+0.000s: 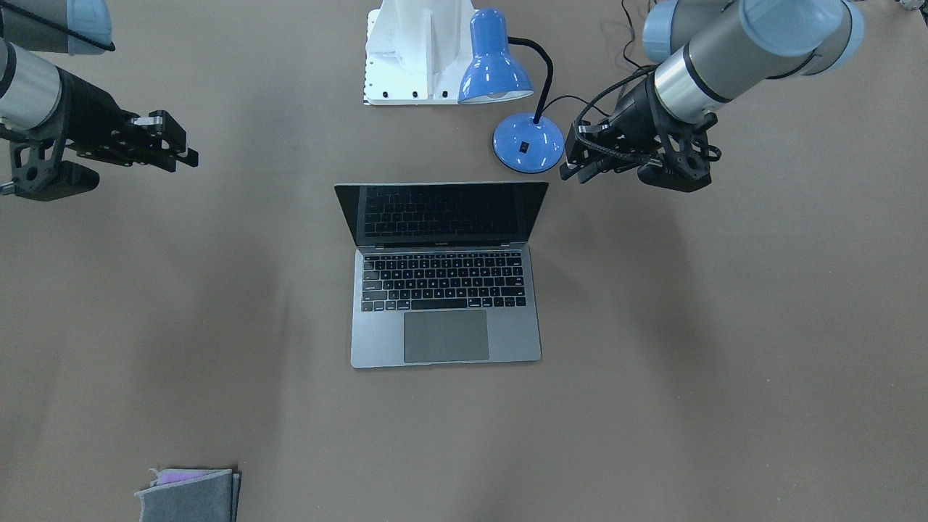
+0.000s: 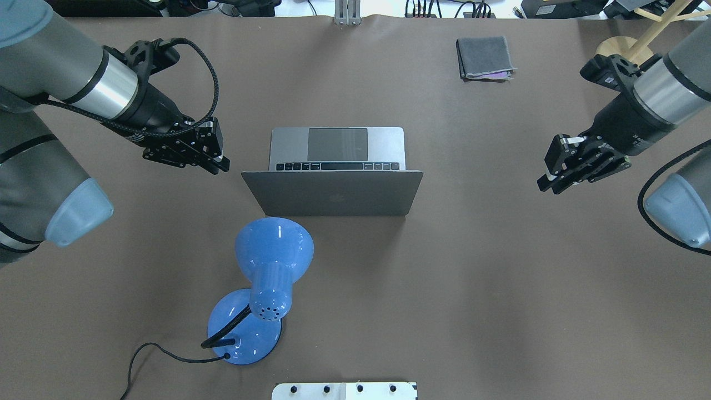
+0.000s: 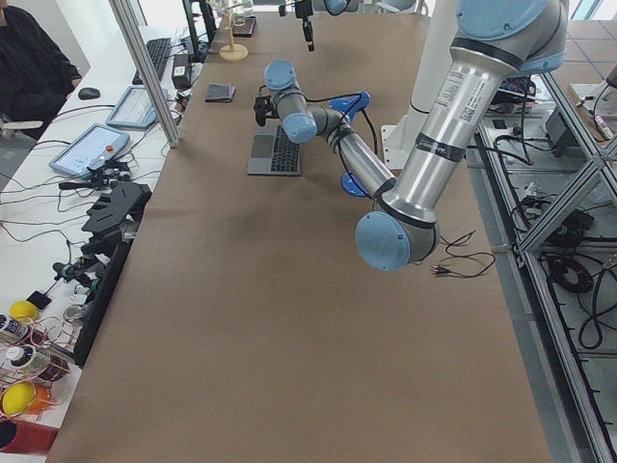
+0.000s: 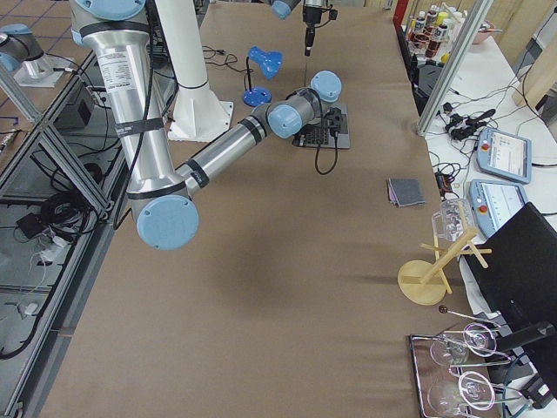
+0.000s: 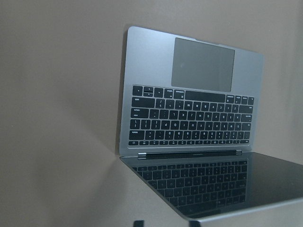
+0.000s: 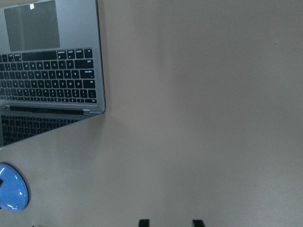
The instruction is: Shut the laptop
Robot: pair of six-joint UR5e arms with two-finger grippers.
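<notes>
Standing open at the middle of the tabletop (image 2: 500, 289), the laptop (image 2: 333, 194) has its lid raised steeply. The screen faces the far side and the lid's back faces the robot, so the top edge is the part an arm can reach.

The left end effector (image 2: 219, 158) hovers just beside the lid's left upper corner without touching it. Its fingers are parted and hold nothing. It appears staged to push the lid forward and down.

The right end effector (image 2: 547, 172) hangs well apart to the right, also parted and empty. It is judged to be in motion.

A blue desk lamp (image 2: 266, 278) stands on the near side, behind the lid and left of centre. Its shade is close to the lid's back, which is a hazard for any low approach. A folded grey cloth (image 2: 484, 58) lies far right.

Containers: no container figures in the task. Nothing lies on the keyboard deck, so closing the lid should trap nothing. At the tabletop's right end a wire rack (image 4: 426, 383) holds stemmed glasses.
</notes>
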